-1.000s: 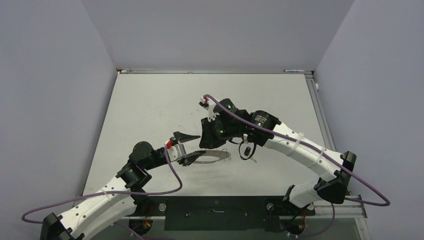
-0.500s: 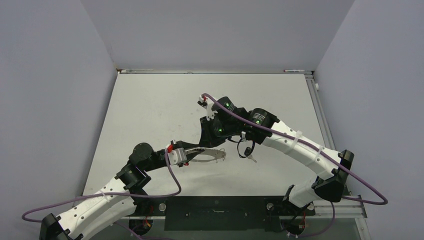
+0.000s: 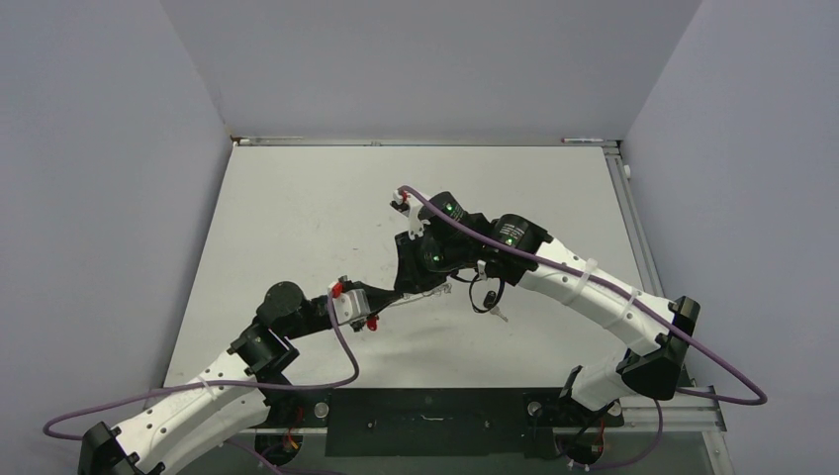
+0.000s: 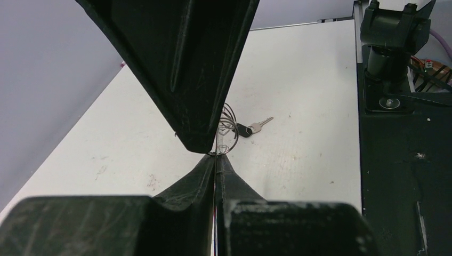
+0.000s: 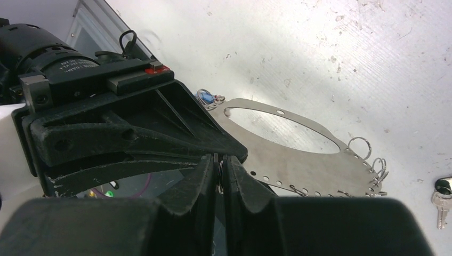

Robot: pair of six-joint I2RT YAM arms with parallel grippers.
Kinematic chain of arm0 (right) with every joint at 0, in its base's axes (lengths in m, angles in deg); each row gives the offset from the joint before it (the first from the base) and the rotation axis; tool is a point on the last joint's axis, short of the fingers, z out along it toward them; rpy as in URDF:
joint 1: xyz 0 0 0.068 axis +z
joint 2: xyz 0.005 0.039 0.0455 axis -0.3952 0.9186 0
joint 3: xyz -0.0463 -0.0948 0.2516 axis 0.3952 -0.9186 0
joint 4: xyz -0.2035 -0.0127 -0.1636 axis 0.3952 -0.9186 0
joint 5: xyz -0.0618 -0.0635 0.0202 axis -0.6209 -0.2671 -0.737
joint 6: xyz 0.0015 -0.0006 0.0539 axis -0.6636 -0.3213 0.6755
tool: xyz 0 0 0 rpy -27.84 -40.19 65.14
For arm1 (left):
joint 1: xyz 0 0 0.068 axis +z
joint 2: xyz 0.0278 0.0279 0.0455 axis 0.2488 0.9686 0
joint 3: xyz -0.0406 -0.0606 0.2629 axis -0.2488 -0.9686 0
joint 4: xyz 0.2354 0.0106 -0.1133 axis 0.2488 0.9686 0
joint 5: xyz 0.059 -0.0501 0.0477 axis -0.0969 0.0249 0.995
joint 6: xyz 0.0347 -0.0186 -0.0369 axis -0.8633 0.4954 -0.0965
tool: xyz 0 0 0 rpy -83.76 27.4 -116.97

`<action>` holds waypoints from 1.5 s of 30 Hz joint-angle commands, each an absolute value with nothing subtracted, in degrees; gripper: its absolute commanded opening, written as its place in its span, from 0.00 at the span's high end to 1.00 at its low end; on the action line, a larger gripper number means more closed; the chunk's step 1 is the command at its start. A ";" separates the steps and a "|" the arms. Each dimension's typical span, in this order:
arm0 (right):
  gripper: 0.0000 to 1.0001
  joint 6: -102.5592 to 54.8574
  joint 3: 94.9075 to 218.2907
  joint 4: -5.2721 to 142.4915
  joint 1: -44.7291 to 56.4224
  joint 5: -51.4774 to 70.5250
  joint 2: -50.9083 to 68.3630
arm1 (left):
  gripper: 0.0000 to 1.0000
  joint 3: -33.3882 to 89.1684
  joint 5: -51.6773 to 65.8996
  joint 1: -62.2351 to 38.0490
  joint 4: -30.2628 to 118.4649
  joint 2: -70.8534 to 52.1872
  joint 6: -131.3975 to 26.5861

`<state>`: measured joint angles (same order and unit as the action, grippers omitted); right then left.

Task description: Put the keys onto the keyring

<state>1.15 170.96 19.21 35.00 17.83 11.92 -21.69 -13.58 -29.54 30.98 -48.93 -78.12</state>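
the left end effector (image 4: 216, 160) is closed flat, its tips pinching the edge of the keyring (image 5: 298, 166), a thin silver plate with a big oval hole and small wire rings along its rim, near the middle of the desk (image 4: 304, 80). the right end effector (image 5: 218, 166) meets it tip to tip, nearly closed on a thin wire at that same edge. the black key (image 4: 245, 129) lies on the desk further right, apart from both.
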 commanded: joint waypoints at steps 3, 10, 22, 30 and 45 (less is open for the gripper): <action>0.62 0.32 174.04 22.02 35.39 18.31 13.44 | 1.00 -18.74 -14.92 -28.62 28.29 -49.88 -72.80; 0.24 0.49 174.23 27.18 35.52 17.40 10.82 | 1.00 -20.08 -15.55 -27.04 24.18 -52.73 -67.93; 0.25 -2.85 153.69 54.96 35.73 12.53 -9.59 | 1.00 -21.68 -12.92 -25.62 19.46 -56.46 -62.14; 0.37 3.55 136.34 76.22 35.78 9.27 -22.62 | 1.00 -21.60 -9.84 -24.33 18.60 -56.81 -59.22; 0.32 -47.33 127.16 72.39 36.57 27.09 -28.87 | 1.00 -17.04 -17.36 -23.74 26.31 -56.35 -51.67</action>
